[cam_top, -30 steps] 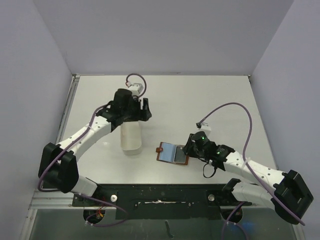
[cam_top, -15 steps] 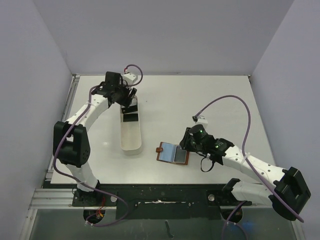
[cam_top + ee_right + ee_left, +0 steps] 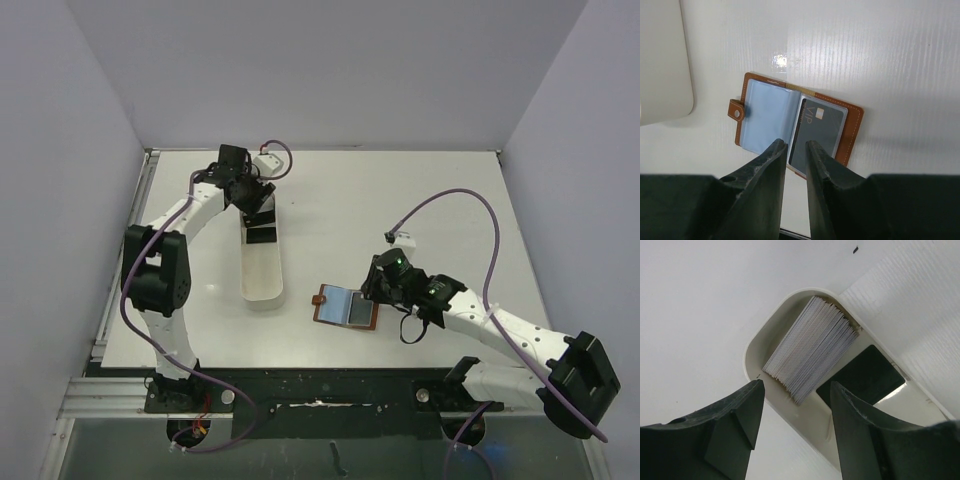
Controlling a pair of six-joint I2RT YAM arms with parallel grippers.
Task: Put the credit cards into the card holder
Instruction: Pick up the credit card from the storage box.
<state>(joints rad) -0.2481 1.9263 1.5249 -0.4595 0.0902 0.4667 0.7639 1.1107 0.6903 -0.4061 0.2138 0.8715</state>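
The card holder [image 3: 852, 131] lies open on the table, a dark grey VIP card [image 3: 820, 127] in its right pocket and its left pale blue pocket [image 3: 764, 119] bare. My right gripper [image 3: 795, 145] hovers over its middle with only a narrow gap and holds nothing. In the top view the card holder [image 3: 347, 305] sits just left of the right gripper [image 3: 375, 292]. My left gripper [image 3: 796, 387] is open and empty above the far end of the white tray [image 3: 752, 352]. The tray holds a stack of credit cards [image 3: 812, 347] and a black card [image 3: 860, 375].
The long white oval tray [image 3: 262, 285] runs from the table's left middle toward the far side, under the left gripper [image 3: 256, 198]. A purple cable [image 3: 450, 205] loops above the right arm. Grey walls close in the table on three sides.
My left arm swung away from the tray's middle to its far end, uncovering the cards. My right gripper shifted only slightly over the card holder.
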